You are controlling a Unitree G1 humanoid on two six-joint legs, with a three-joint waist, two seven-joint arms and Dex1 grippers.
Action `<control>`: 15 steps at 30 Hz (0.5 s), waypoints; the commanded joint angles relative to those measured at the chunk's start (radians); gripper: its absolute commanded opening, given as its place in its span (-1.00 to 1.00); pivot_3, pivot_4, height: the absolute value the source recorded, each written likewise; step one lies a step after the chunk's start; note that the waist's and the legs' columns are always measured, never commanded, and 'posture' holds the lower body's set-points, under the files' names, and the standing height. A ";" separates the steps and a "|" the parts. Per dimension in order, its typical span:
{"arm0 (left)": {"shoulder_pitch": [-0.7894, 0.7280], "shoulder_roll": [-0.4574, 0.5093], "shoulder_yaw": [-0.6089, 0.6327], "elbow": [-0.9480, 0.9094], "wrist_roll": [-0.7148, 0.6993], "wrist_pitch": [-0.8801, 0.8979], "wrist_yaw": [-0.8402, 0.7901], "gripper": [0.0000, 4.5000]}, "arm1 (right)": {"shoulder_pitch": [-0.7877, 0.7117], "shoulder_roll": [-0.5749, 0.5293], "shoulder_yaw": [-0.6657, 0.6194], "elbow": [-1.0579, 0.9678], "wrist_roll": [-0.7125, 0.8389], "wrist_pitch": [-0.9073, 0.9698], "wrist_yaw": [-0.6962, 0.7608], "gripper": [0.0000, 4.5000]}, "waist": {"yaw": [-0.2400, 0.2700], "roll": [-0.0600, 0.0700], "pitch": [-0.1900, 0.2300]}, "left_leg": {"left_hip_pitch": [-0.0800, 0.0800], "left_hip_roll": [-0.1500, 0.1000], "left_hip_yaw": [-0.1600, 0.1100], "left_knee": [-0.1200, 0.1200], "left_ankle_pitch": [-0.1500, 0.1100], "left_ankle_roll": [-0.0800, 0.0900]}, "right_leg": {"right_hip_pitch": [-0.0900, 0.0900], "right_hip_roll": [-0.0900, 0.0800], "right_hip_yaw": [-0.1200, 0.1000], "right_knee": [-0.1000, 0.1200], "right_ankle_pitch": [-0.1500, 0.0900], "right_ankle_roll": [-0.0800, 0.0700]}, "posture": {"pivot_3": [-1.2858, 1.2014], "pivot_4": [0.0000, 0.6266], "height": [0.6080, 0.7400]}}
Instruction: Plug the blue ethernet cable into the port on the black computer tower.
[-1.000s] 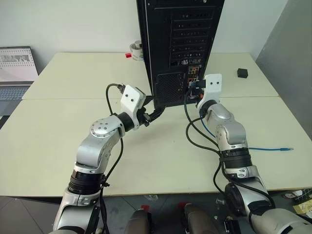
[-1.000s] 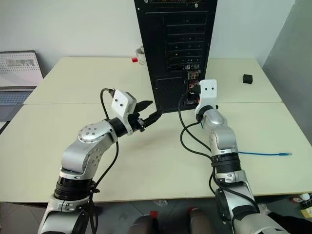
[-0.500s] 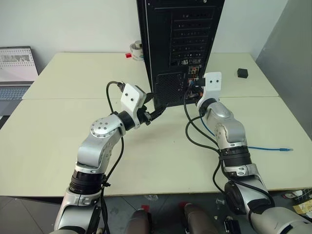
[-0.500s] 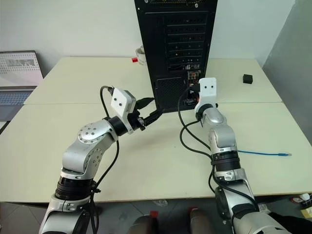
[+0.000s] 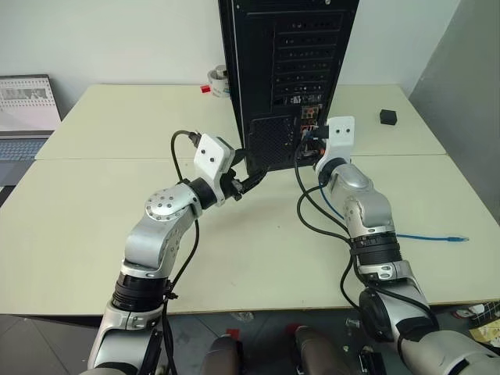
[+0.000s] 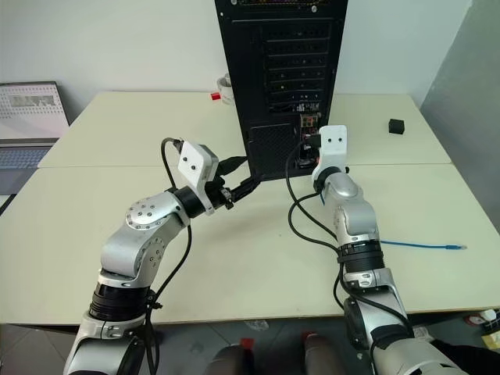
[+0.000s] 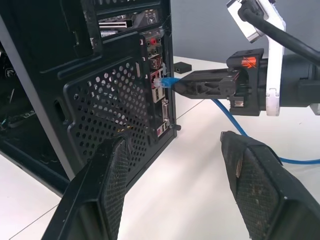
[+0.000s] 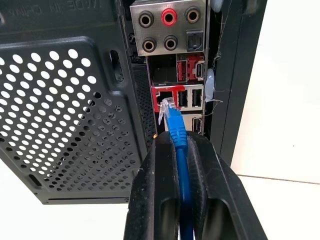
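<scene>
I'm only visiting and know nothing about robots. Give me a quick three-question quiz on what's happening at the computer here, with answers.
1. True or false: the right gripper is shut on the blue cable.
2. The cable's plug is: A) fully in the port, B) at the port's mouth, C) lying on the table.
3. The left gripper is open and holds ____.

Key:
1. True.
2. B, at the computer tower.
3. Nothing.
</scene>
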 commanded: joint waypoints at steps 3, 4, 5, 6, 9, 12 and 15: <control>-0.005 -0.002 0.007 -0.035 -0.005 -0.015 0.004 0.33 | -0.054 0.004 -0.019 -0.056 0.024 -0.008 0.010 -1.00 | -0.001 0.000 0.000 | 0.000 0.000 0.000 0.000 0.000 0.000 | 0.000 0.000 0.000 0.000 0.000 0.000 | 0.03 -0.52 1.00; -0.004 -0.003 0.006 -0.036 -0.005 -0.015 0.004 0.33 | -0.056 0.004 -0.019 -0.059 0.025 -0.006 0.011 -1.00 | -0.001 0.000 0.000 | 0.000 0.000 0.000 0.000 0.000 0.000 | 0.000 0.000 0.000 0.000 0.000 0.000 | 0.03 -0.52 1.00; -0.004 -0.003 0.005 -0.036 -0.004 -0.015 0.004 0.33 | -0.057 0.005 -0.020 -0.059 0.025 -0.005 0.012 -1.00 | -0.001 0.000 0.000 | 0.000 0.000 0.000 0.000 0.000 0.000 | 0.000 0.000 0.000 0.000 0.000 0.000 | 0.03 -0.52 1.00; -0.003 -0.003 0.004 -0.036 -0.004 -0.015 0.003 0.33 | -0.058 0.005 -0.019 -0.059 0.026 -0.004 0.012 -1.00 | -0.001 0.000 0.000 | 0.000 0.000 0.000 0.000 0.000 0.000 | 0.000 0.000 0.000 0.000 0.000 0.000 | 0.03 -0.52 1.00; -0.003 -0.002 0.002 -0.036 -0.003 -0.015 0.002 0.33 | -0.059 0.006 -0.017 -0.055 0.026 -0.001 0.011 -1.00 | -0.001 0.000 0.000 | -0.001 0.000 0.000 0.000 0.000 0.000 | -0.001 0.000 0.000 0.000 0.000 0.000 | 0.03 -0.52 1.00; -0.005 -0.002 0.002 -0.032 -0.002 -0.015 0.002 0.33 | -0.059 0.010 -0.016 -0.047 0.022 -0.001 0.002 -1.00 | -0.001 0.000 0.000 | -0.001 0.000 0.000 0.000 0.000 0.000 | -0.001 0.000 0.000 0.000 0.000 0.000 | 0.03 -0.52 1.00; -0.006 -0.003 0.002 -0.030 -0.001 -0.013 0.004 0.33 | -0.056 0.023 -0.013 -0.043 0.010 -0.005 -0.024 -1.00 | -0.001 0.000 0.000 | -0.001 0.000 0.000 0.000 0.000 0.000 | -0.001 0.000 0.000 0.000 0.000 0.000 | 0.03 -0.52 1.00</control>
